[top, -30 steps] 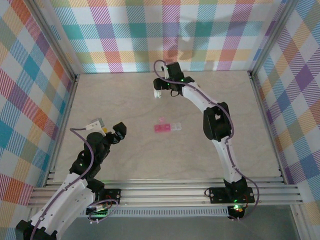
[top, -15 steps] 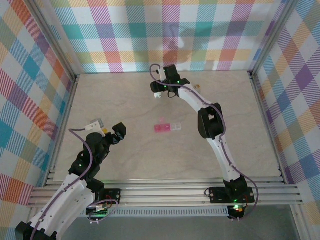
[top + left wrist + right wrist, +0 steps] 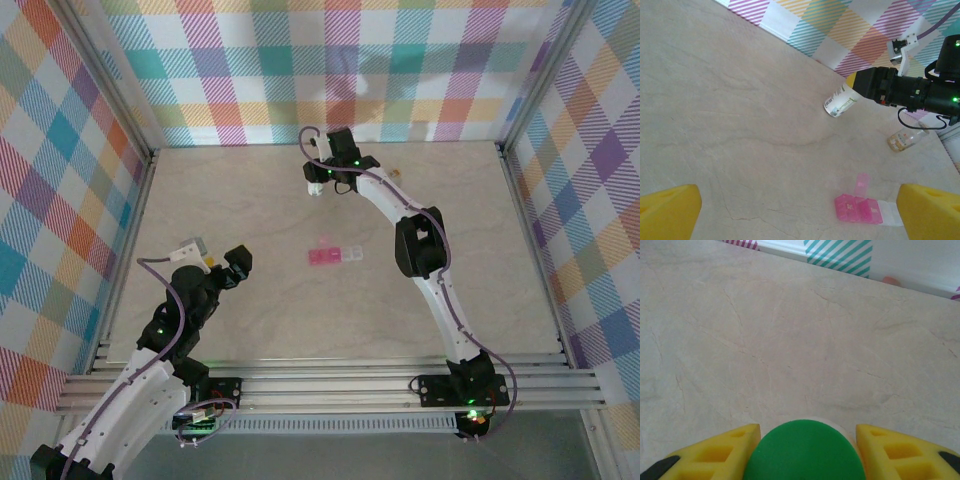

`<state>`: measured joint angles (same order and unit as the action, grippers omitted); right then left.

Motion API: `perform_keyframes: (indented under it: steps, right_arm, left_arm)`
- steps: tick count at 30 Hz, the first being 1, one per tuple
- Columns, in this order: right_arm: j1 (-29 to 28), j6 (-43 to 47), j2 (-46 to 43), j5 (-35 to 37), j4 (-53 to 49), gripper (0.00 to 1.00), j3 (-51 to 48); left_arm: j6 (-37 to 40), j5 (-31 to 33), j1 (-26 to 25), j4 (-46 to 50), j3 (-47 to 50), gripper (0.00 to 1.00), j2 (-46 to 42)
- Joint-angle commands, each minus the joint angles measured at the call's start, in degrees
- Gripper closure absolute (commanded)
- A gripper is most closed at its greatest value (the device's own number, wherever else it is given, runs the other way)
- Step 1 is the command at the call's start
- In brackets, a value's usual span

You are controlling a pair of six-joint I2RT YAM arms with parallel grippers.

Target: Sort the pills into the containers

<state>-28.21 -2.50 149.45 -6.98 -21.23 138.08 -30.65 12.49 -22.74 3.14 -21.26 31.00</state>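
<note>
Nearest me, the left claw (image 3: 234,263) hangs spread to its widest above the table (image 3: 250,320), holding nothing. It has not moved over the last second.

At mid-table, between the arms, lie the containers (image 3: 858,210), a flat strip of pink and clear compartments with one pink lid (image 3: 861,183) standing open. The strip lies where it did. I see nothing in it, though the compartments are too small in these views to be sure.

Beyond it, a clear bottle (image 3: 904,141) with tan contents stands upright, untouched.

Farthest out, the right claw (image 3: 316,180) is what has changed. Its arm has folded in slightly toward the left, and its jaws have drawn in from wide to narrow around the green cap (image 3: 804,452) of a white bottle (image 3: 839,102). In the wrist view the yellow pads (image 3: 715,454) flank the cap closely. I cannot tell whether they yet bite.

My judgement is that the task stands at fetching the first bottle. No sorting is done, and that bottle has yet to be carried to the strip.
</note>
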Motion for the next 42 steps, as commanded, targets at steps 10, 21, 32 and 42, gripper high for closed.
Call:
perform_keyframes:
  steps: [10,21,32,42]
  right_arm:
    - [-0.26,3.89,-19.92,-5.63,-3.63,0.74,-12.74]
    - [0.45,19.54,-47.56,-28.66,-15.07,0.73,-35.19]
    - [0.52,26.12,-62.28,-41.61,-15.20,0.73,-51.07]
    - [0.26,22.16,-68.89,-49.45,-6.18,0.72,-59.65]
  left_arm:
    - [2.97,-7.70,0.24,-10.15,0.60,0.00,5.10]
    - [25.94,-31.21,-6.61,-40.15,-2.52,0.04,30.42]
    - [46.46,-41.56,-12.15,-47.76,-9.13,0.07,41.58]
    - [42.09,-45.92,-14.86,-51.97,-14.60,0.15,45.19]
